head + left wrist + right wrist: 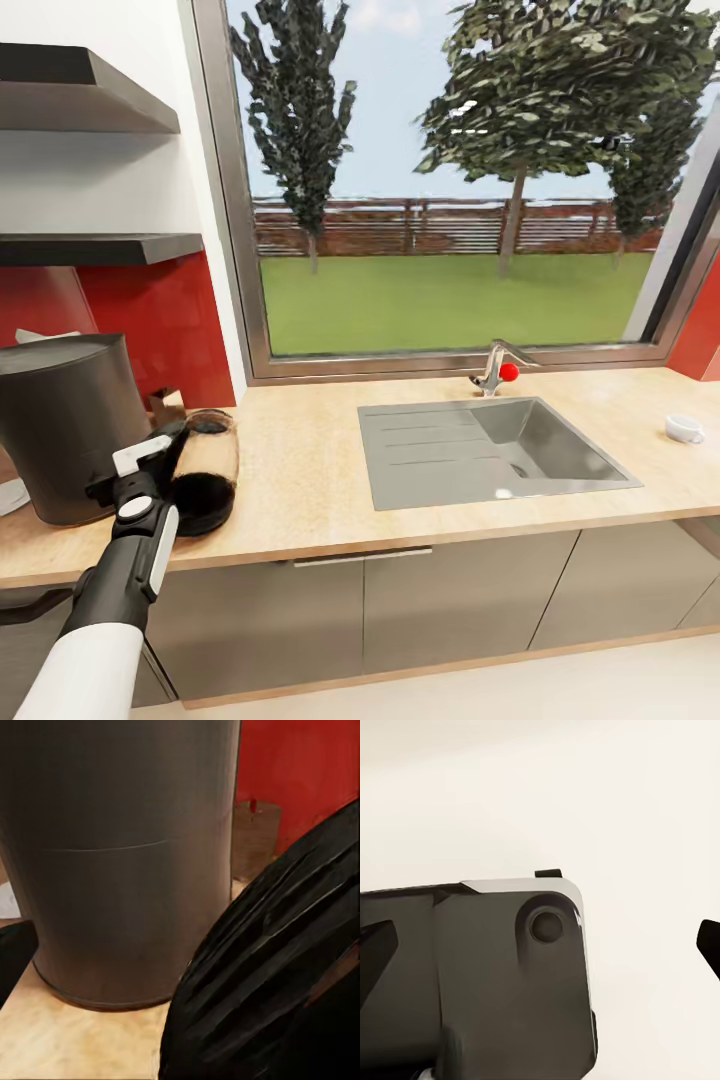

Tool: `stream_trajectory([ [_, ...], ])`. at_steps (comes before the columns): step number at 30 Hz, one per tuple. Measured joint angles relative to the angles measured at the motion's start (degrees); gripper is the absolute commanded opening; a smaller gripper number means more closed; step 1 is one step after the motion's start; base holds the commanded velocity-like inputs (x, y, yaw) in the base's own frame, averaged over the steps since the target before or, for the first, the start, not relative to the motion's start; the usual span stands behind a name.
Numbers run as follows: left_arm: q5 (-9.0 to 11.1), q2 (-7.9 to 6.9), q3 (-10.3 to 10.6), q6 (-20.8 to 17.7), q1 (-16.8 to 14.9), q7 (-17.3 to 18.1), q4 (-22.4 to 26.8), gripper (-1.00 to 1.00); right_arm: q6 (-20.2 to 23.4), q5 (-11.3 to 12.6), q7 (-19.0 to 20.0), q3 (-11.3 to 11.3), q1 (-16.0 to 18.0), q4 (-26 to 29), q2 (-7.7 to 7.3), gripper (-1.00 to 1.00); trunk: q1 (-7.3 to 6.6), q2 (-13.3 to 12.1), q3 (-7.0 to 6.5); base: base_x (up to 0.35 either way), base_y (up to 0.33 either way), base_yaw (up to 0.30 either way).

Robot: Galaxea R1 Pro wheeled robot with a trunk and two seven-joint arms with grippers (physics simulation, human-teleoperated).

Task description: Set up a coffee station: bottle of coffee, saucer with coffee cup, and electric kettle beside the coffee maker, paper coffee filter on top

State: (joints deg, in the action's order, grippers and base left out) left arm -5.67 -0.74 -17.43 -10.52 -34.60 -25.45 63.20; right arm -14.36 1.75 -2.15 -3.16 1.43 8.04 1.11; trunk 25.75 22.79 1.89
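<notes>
The left gripper [158,452] is at the bottle of coffee [205,472], at 3 o'clock of the coffee maker [68,440]; whether its jaws clench, I cannot tell. A careless retreat could tip the bottle.

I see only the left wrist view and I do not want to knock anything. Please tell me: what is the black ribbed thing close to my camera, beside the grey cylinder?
Observer: From the head view it seems to be the bottle of coffee. It stands upright on the countertop, right beside the coffee maker, on its sink side.
Operator: Is my left gripper holding it?
Observer: The left gripper is against the bottle's side. I cannot tell whether it grips.
Operator: And where is the cup?
Observer: The coffee cup stands on the countertop beyond the sink, far from the coffee maker, with no saucer under it.
</notes>
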Motion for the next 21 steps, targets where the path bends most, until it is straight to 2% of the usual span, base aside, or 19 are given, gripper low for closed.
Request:
stream_trajectory([
  [9, -0.01, -0.05, -0.01, -0.04, 0.01, -0.03, 0.03, 1.0, 0.0, 0.0, 0.0, 0.02, 0.02, -0.02, 0.0, 1.0, 0.0, 0.0, 0.0, -0.002, 0.0, 0.0],
  [15, 0.52, -0.18, -0.16, 0.03, 0.03, 0.03, -0.08, 1.0, 0.0, 0.0, 0.01, 0.0, 0.01, -0.08, 0.0, 1.0, 0.03, -0.02, 0.0, -0.211, 0.078, 0.0],
  [18, 0.06, -0.24, -0.26, 0.02, 0.06, -0.08, -0.79, 1.0, 0.0, 0.0, 0.0, -0.02, 0.02, -0.09, 0.0, 1.0, 0.0, 0.01, 0.0, -0.066, 0.025, 0.0],
  [21, 0.47, -0.3, -0.35, 1.39, 0.11, 0.03, -1.66, 1.0, 0.0, 0.0, 0.0, 0.01, 0.02, -0.08, 0.0, 1.0, 0.0, 0.0, 0.0, -0.007, 0.003, 0.0],
])
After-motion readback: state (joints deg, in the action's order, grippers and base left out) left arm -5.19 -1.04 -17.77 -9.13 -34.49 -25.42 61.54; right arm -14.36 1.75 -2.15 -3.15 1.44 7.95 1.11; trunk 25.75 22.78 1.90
